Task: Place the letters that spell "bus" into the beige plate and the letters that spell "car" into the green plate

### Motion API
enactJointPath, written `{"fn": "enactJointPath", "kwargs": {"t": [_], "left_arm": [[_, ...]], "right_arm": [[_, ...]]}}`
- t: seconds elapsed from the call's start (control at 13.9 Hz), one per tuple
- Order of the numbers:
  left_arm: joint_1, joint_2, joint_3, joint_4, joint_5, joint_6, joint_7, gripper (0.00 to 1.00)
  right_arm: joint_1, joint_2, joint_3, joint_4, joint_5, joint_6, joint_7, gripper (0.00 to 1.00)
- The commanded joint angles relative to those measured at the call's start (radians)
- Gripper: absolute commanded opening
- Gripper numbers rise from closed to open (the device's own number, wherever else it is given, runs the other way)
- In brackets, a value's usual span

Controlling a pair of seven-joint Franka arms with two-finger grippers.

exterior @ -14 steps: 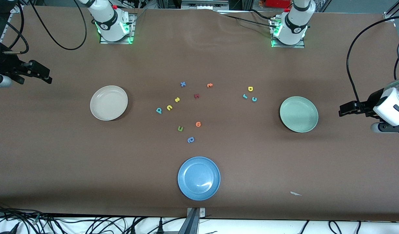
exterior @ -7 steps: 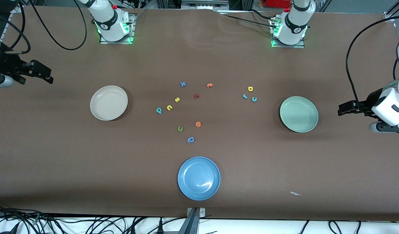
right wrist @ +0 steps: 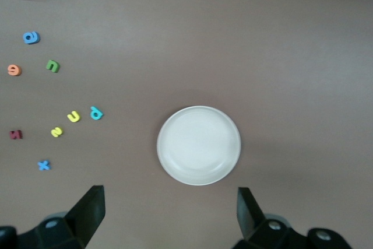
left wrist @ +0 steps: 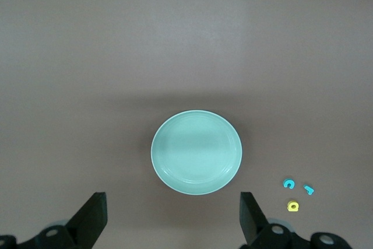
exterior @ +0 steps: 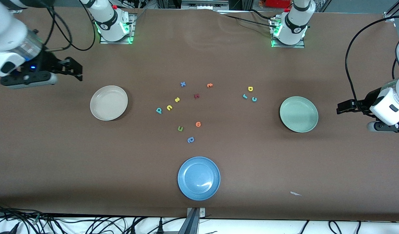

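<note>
The beige plate point(exterior: 109, 102) point(right wrist: 199, 145) lies toward the right arm's end, the green plate point(exterior: 299, 114) point(left wrist: 197, 153) toward the left arm's end; both hold nothing. Between them, near the beige plate, lie the teal "b" point(exterior: 159, 110) point(right wrist: 96, 112), yellow "u" point(exterior: 169, 107) point(right wrist: 73, 116) and yellow "s" point(exterior: 177, 99) point(right wrist: 56, 132). Close to the green plate sit the teal "c" point(exterior: 254, 99) point(left wrist: 288, 184), teal "r" point(exterior: 245, 96) point(left wrist: 308, 189) and yellow "a" point(exterior: 250, 88) point(left wrist: 293, 206). My right gripper point(exterior: 76, 70) point(right wrist: 169, 202) hangs open over bare table beside the beige plate. My left gripper point(exterior: 341, 108) point(left wrist: 172, 208) is open over bare table beside the green plate.
A blue plate point(exterior: 199, 178) lies near the front edge. Other letters lie mid-table: blue "x" point(exterior: 183, 84), orange "t" point(exterior: 209, 85), a dark red one point(exterior: 196, 96), an orange one point(exterior: 198, 123), green "u" point(exterior: 180, 128), a periwinkle one point(exterior: 190, 139). A paper scrap point(exterior: 295, 193) lies near the front edge.
The right arm has swung in from the table's end toward the beige plate. The left gripper has crept slightly toward the green plate. No letter or plate has moved.
</note>
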Motion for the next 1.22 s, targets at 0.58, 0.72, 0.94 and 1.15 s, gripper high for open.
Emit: {"fn": "enactJointPath", "kwargs": {"t": [0.58,0.72,0.94,1.15], "left_arm": [[-0.004,-0.017,-0.081,-0.141,-0.079,-0.007,-0.137,1.0],[-0.002,-0.018,-0.128,-0.189,-0.079,-0.001,-0.207,1.0],[-0.002,-0.022,-0.201,-0.298,-0.079,0.086,-0.317,1.0],[-0.001,-0.083,-0.242,-0.483,-0.092,0.287,-0.371,1.0]], "right_arm": [[0.232,0.335,-0.001,-0.08,-0.026,0.242,0.195,1.0],[0.24,0.329,0.0,-0.216,-0.023,0.401,0.198,1.0],[0.245,0.344,0.025,-0.399,-0.029,0.704,0.276,0.99],[0.253,0.42,0.025,-0.406,-0.029,0.796,0.281,0.87]]}}
